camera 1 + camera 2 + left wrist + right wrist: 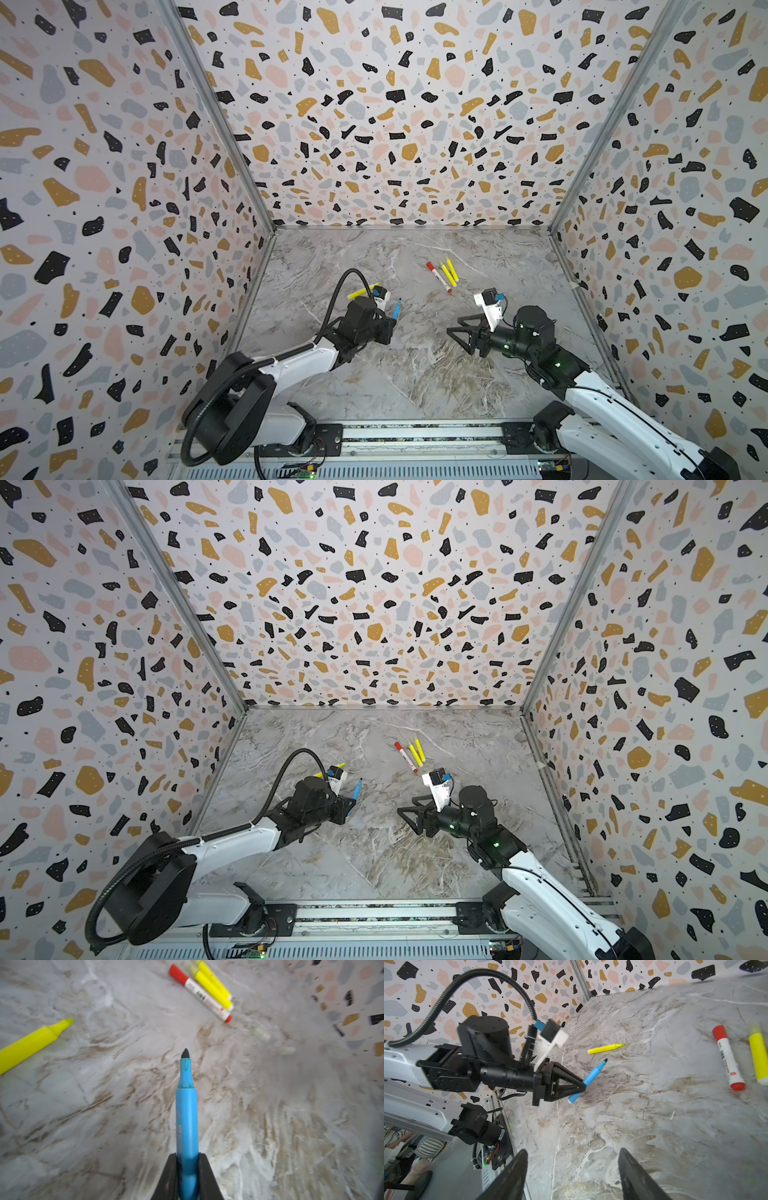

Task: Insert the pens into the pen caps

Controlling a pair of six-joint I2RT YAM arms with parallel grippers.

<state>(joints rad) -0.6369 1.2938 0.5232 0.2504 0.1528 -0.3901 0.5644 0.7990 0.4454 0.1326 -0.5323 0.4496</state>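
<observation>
Two robot arms are seen reaching out from a rail at the near edge of a grey, marble-patterned table (415,382). Right of centre, the right gripper (454,325) is held over bare table and is pointed towards the other arm. Its jaws are spread well apart and nothing is gripped between them.

Slightly farther back and left of centre, the left gripper (583,1087) is closed tight on a blue pen (593,1073). The pen is clamped close to its rear end and is held at a slant, with its uncapped dark tip aimed away from the rail.

Just beyond the left wrist, a single yellow pen (360,292) is laid flat on the table, uncapped. It is partly hidden by the wrist camera in both top views.

Farther back again, right of centre, three more pens are laid close together, side by side. One is a white-barrelled pen (439,277) fitted with a red cap (429,265) on its far end. Two yellow pens (449,275) are laid just beside it on the right.

In the left wrist view, two pale smudges (260,1033) are made out on the table near this group. They may be clear pen caps, but the blur is too heavy for that to be settled.

The table is closed in on three sides by walls (395,124) printed with a speckled terrazzo pattern.
</observation>
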